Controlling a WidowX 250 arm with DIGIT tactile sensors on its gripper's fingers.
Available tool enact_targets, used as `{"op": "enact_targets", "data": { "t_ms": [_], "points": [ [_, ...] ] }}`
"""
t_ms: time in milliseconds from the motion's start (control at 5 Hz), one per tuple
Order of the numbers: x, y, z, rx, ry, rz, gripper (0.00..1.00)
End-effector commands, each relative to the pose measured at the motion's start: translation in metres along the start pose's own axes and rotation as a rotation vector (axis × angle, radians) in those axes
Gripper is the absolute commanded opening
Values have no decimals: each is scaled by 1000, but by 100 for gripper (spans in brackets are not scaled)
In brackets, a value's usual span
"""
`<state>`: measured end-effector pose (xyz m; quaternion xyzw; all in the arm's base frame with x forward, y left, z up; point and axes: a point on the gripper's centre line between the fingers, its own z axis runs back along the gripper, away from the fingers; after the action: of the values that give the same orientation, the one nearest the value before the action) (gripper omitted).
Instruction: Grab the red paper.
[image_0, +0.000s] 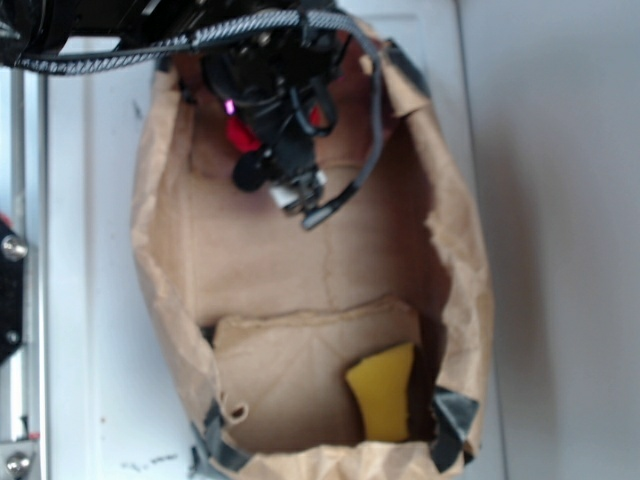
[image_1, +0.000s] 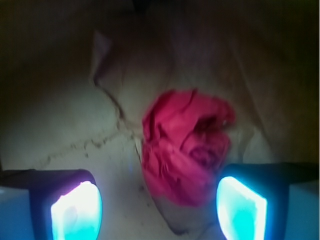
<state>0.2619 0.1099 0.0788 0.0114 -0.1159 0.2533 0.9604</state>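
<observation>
Clearly, the hand (image_1: 159, 202) is held wide open, its two glowing fingertips (image_1: 77, 210) spread apart with nothing gripped. Between them, nearer the right pad, the red paper (image_1: 185, 147) is seen lying on the creased floor of the brown paper bag (image_0: 170, 260). The arm is lowered into the bag's upper end. The wad's longer axis is tilted slightly off vertical in the wrist view. A yellow sponge wedge (image_0: 383, 392) is set well apart.

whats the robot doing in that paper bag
The gripper is down inside a brown paper bag, going for the red paper. In the wrist view the crumpled wad lies on the bag's floor between the open fingers, nearer the right one, and is not yet gripped. A yellow wedge sits at the bag's other end.
</observation>
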Motion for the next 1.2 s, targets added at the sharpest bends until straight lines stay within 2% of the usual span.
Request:
{"op": "enact_targets", "data": {
  "t_ms": [0,1000],
  "points": [
    [14,10,11,21,-89,43,100],
    [22,5,-28,73,-180,56,100]
  ]
}}
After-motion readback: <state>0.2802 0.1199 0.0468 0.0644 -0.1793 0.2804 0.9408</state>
